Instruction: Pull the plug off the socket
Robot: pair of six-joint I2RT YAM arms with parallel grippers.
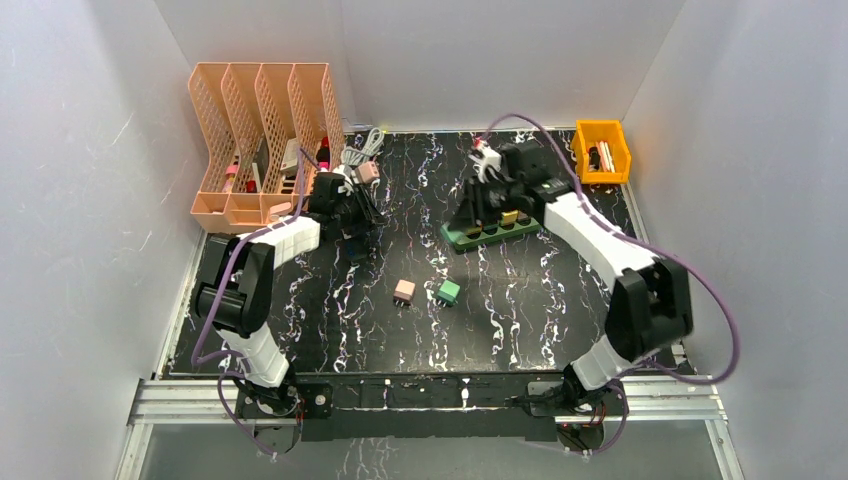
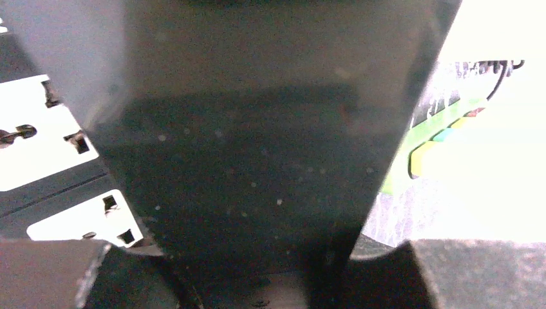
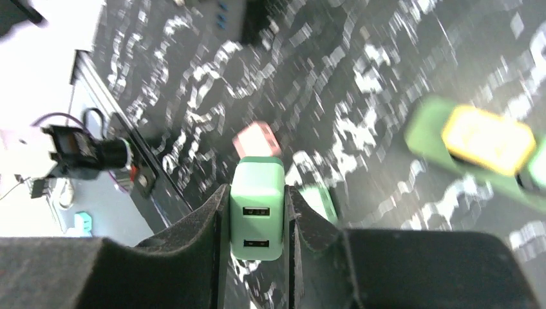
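My right gripper [image 3: 257,257] is shut on a light green USB plug [image 3: 257,203] and holds it above the table, clear of the green socket strip [image 3: 428,129]. That strip still carries a yellow plug [image 3: 489,138]. In the top view the right gripper [image 1: 487,197] hangs over the left end of the green strip [image 1: 452,238]. My left gripper [image 1: 352,222] sits at the back left. In the left wrist view a big dark socket block [image 2: 257,161] fills the gap between its fingers [image 2: 476,270], with white sockets [image 2: 38,148] on it.
A pink plug [image 1: 404,291] and a green plug [image 1: 447,292] lie loose mid-table. An orange file rack [image 1: 262,140] stands at the back left and a yellow bin [image 1: 601,150] at the back right. A grey cable [image 1: 362,150] lies by the rack.
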